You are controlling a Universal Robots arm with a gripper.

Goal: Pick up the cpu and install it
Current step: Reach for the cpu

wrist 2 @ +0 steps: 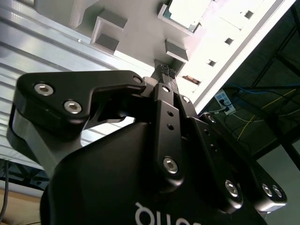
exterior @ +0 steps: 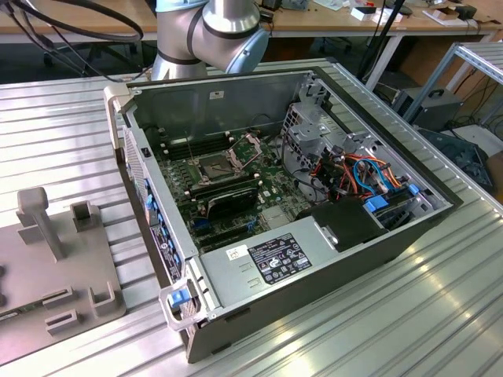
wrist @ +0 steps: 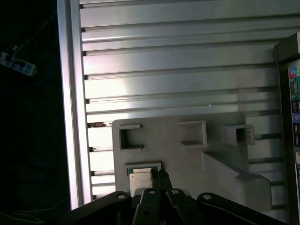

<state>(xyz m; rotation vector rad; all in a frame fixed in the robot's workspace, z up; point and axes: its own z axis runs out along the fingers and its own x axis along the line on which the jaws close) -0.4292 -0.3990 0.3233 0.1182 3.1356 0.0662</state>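
- One bare socket [exterior: 214, 166] is seen in the exterior view, on the board inside the open computer case [exterior: 220, 102]. The grey fixture plate [exterior: 55, 267] lies on the bench [exterior: 440, 314], at the exterior view's left of the case. The case walls stand high all round, so room is judged open from above alone.
- In the first wrist view the pincer [wrist: 157, 174] is seen closed, gripping nothing. Its tips are high above the rim of the plate pocket where the cpu [wrist: 138, 181] lies flat.
- In the second wrist view the pincer [wrist 2: 166, 70] is again seen closed and empty, the cpu [wrist 2: 187, 10] beyond it. The cpu is judged light, stiff, thin and easily damaged underneath; it is best taken by opposite edges, though the pocket rim leaves little room.
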